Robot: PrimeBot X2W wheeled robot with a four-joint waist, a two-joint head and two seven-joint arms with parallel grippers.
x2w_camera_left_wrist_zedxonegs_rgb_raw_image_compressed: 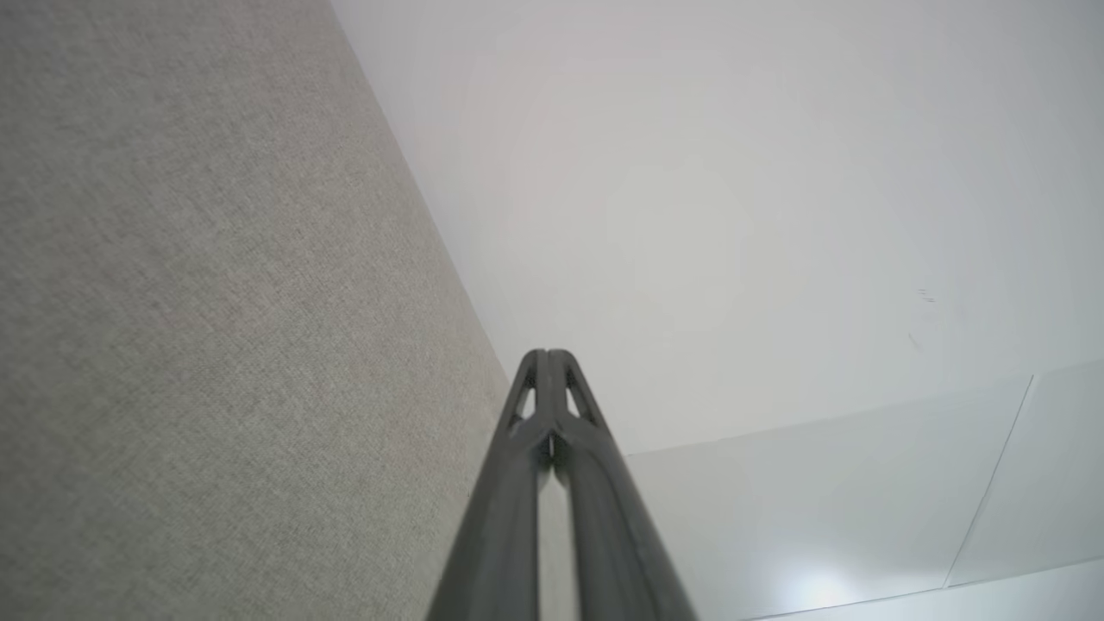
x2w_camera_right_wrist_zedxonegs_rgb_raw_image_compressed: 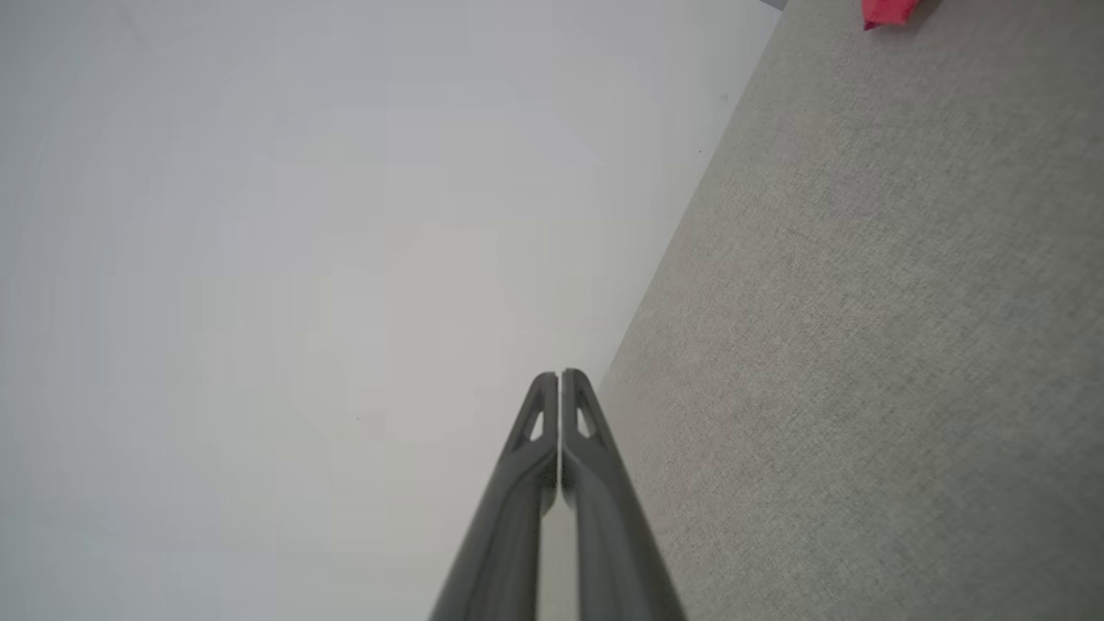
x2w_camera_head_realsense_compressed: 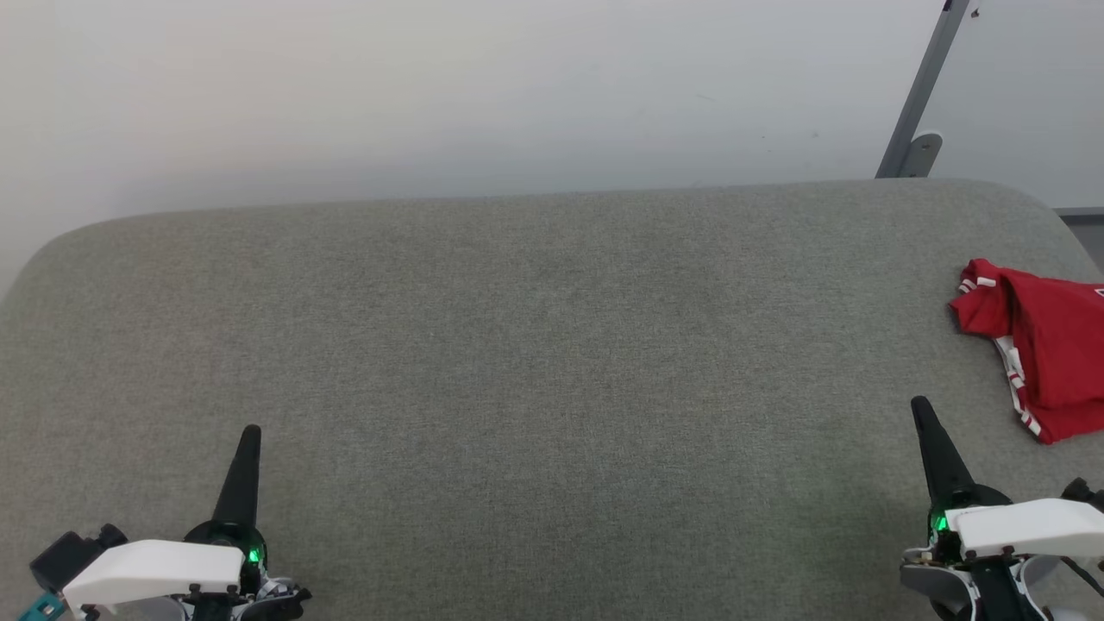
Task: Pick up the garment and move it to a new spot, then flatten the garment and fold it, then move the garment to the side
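Observation:
The garment (x2w_camera_head_realsense_compressed: 1048,345), a red shirt with red-white striped trim, lies folded at the right edge of the grey fabric table (x2w_camera_head_realsense_compressed: 535,345), partly cut off by the picture's edge. A red corner of the garment (x2w_camera_right_wrist_zedxonegs_rgb_raw_image_compressed: 888,10) peeks in at the top of the right wrist view. My right gripper (x2w_camera_head_realsense_compressed: 921,405) is shut and empty, low on the right, a little to the left of and nearer than the garment. At the lower left my left gripper (x2w_camera_head_realsense_compressed: 251,431) is shut too, with nothing in it. Both wrist views show the fingers pressed together: left gripper (x2w_camera_left_wrist_zedxonegs_rgb_raw_image_compressed: 548,354), right gripper (x2w_camera_right_wrist_zedxonegs_rgb_raw_image_compressed: 559,376).
A pale wall (x2w_camera_head_realsense_compressed: 431,95) rises behind the table's far edge. A grey slanted metal strut (x2w_camera_head_realsense_compressed: 918,103) stands at the back right, just behind the table corner. A wide stretch of bare table lies between the two grippers.

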